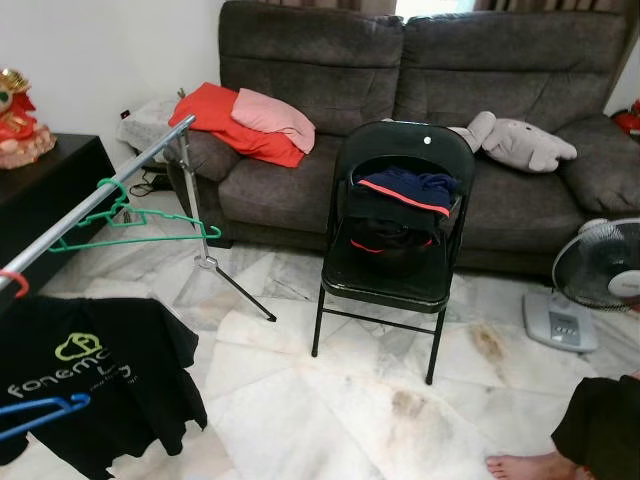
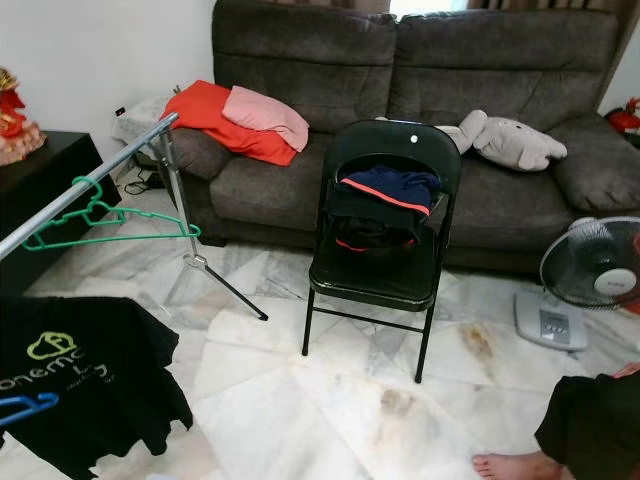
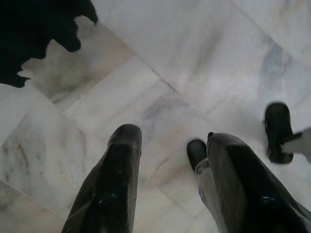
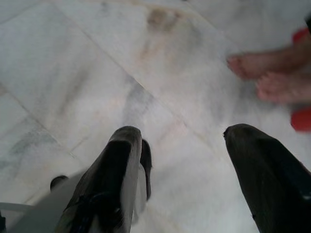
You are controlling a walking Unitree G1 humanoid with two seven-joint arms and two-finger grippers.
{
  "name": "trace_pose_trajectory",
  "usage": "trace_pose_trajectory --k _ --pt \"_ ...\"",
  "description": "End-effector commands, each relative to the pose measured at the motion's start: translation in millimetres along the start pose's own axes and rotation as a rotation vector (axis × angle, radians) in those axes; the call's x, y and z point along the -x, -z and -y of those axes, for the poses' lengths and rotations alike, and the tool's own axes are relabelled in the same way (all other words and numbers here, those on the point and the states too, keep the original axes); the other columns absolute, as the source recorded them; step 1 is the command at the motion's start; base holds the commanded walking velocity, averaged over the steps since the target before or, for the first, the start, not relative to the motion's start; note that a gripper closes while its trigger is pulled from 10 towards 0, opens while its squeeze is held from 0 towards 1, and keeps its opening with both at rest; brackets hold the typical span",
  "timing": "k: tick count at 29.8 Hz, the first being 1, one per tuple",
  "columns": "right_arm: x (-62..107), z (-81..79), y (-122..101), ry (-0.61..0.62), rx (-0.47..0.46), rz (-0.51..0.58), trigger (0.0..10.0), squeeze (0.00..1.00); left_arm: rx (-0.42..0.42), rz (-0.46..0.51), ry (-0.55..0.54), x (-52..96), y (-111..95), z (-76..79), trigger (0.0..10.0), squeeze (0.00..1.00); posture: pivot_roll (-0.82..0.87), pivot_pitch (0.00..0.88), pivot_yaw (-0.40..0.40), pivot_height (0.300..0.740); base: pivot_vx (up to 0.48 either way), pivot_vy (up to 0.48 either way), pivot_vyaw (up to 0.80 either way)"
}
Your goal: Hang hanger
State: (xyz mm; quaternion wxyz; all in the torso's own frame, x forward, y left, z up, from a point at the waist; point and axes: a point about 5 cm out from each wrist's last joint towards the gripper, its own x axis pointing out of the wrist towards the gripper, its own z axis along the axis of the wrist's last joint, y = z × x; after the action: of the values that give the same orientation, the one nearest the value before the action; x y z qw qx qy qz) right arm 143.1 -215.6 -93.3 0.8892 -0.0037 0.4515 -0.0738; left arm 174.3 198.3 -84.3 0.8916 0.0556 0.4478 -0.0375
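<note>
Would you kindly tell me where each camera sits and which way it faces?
Left eye, right eye views: on the head, looking forward and down at the folding chair, sofa and clothes rail with the green hanger; both share this scene.
Left wrist view: on the left wrist, looking down at the marble floor past the open left gripper.
Right wrist view: likewise, open right gripper above floor, a person's feet.

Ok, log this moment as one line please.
green plastic hanger: on silver rail | black folding chair: clothes piled | left gripper: open, empty | right gripper: open, empty
</note>
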Motion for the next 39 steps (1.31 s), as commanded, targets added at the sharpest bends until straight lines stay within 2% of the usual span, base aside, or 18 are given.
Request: trace_pose_trajectory --k 1,5,9,12,14,19,22,29,34,39 --pt "-1.0 -2.0 -3.6 -0.004 0.006 0.011 10.0 0.0 0.0 -0.025 -0.007 2.3 8.1 -3.4 10.0 0.0 0.0 0.04 0.054 0.74 0.334 0.0 0.0" --pt "-0.6 3.8 -4.0 0.002 0.003 0.014 10.0 0.0 0.0 -0.024 -0.006 2.2 7.8 -3.3 10.0 0.0 0.0 0.041 0.054 0.74 0.337 0.0 0.0" --pt "2.0 21.5 -2.4 0.02 -0.005 0.017 10.0 0.0 -0.004 -0.015 0.001 1.3 5.0 -0.9 10.0 0.0 0.0 0.038 0.055 0.74 0.335 0.0 0.0" --pt "2.9 24.9 -0.9 0.023 -0.018 0.013 10.0 0.0 -0.007 -0.013 0.005 0.9 4.1 0.2 10.0 0.0 0.0 0.035 0.056 0.74 0.335 0.0 -0.53" --pt "3.0 24.4 -0.5 0.022 -0.016 0.013 10.0 0.0 -0.009 -0.012 0.006 0.9 4.0 0.4 10.0 0.0 0.0 0.035 0.056 0.74 0.336 0.0 -0.79" --pt "2.2 8.4 2.7 0.003 0.0 0.012 10.0 0.0 -0.015 -0.011 0.011 0.8 3.5 0.9 10.0 0.0 0.0 0.029 0.057 0.74 0.335 0.0 -0.79" --pt "1.2 0.3 1.6 -0.004 0.004 0.015 10.0 0.0 -0.018 -0.011 0.014 0.7 3.6 1.5 10.0 0.0 0.0 0.022 0.059 0.74 0.335 0.0 0.0" --pt "-0.1 -3.7 -1.6 -0.009 0.007 0.02 10.0 0.0 -0.021 -0.012 0.02 0.6 3.9 3.5 10.0 0.0 0.0 0.015 0.061 0.74 0.333 0.0 0.0" --pt "1.5 20.1 -4.5 0.018 0.0 0.028 10.0 0.0 -0.029 -0.016 0.027 0.7 4.8 4.4 10.0 0.0 -0.01 0.009 0.065 0.74 0.322 0.0 0.0" --pt "2.7 20.4 -1.6 0.016 -0.001 0.029 10.0 0.0 -0.032 -0.018 0.028 0.6 4.7 4.7 10.0 0.0 -0.01 0.007 0.066 0.74 0.32 0.0 0.0"
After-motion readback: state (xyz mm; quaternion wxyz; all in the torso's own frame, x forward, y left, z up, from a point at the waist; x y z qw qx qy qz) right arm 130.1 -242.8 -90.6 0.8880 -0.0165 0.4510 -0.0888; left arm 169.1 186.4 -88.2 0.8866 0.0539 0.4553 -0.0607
